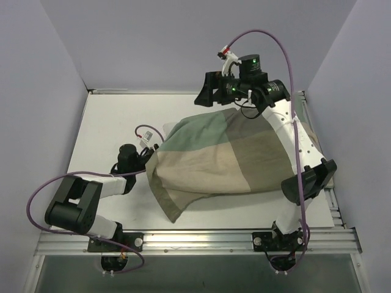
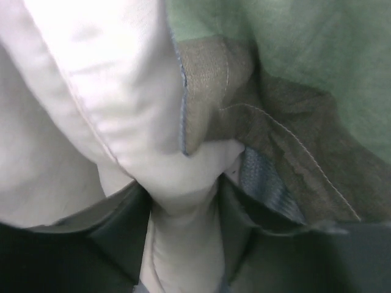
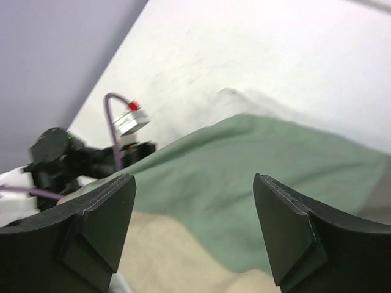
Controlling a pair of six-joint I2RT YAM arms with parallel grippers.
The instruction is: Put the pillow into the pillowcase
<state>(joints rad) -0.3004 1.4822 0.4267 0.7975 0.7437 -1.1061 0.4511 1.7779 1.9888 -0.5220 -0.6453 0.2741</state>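
- Pillowcase (image 1: pixel 232 155): lies across the centre of the table (image 1: pixel 104 122), swollen into a rounded mound. The pale green panel faces 12 o'clock and the tan panels face 6 o'clock. A limp, flat corner trails off toward 7 o'clock.
- Pillow (image 1: pixel 166 130): almost wholly inside the pillowcase. From above, only a small white corner shows, poking out of the mound's edge at 10 o'clock. The left wrist camera sees more — plump white fabric fills the left half of its view, and the pillowcase's stitched hem laps over it from 3 o'clock.
- Left claw (image 1: pixel 149 152): sits low over the table at the 9 o'clock edge of the mound, its nose at the hem. A fold of white pillow fabric runs between its two dark jaws. It cannot be told whether the jaws clamp that fold or merely stand on either side of it.
- Right claw (image 3: pixel 194 183): jaws spread wide with nothing between them — it holds nothing. It hangs above the 12 o'clock edge of the mound, clear of the cloth, looking down over the green panel.
- The two claws stand well apart, with the filled pillowcase between them.
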